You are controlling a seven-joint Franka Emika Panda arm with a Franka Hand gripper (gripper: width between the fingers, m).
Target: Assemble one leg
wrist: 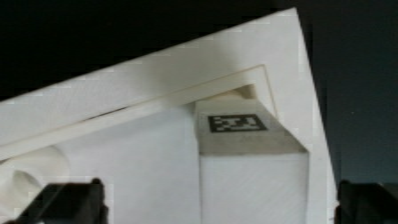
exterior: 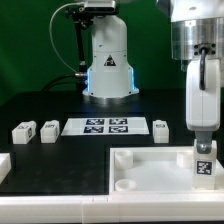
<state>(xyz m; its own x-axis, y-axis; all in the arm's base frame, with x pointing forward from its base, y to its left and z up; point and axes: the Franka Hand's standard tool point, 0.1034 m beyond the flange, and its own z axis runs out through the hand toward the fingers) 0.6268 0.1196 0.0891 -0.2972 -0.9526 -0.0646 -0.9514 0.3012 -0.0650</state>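
Observation:
A white leg (exterior: pixel 203 160) with a black-and-white marker stands upright in a corner socket of the large white tray-like piece (exterior: pixel 150 168), at the exterior view's right. My gripper (exterior: pixel 203 132) hangs directly over the leg's top. In the wrist view the leg (wrist: pixel 263 170) lies between my fingertips (wrist: pixel 71 202). The jaws stand wide, with a gap on both sides of the leg, so the gripper (wrist: pixel 217 205) is open around it. Three more legs (exterior: pixel 22 131) (exterior: pixel 48 128) (exterior: pixel 162 127) lie on the black table.
The marker board (exterior: pixel 105 126) lies flat on the table in the middle. The robot base (exterior: pixel 107 65) stands behind it. The tray-like piece has other round corner sockets (exterior: pixel 125 158). A white part (exterior: pixel 3 165) lies at the exterior view's left edge.

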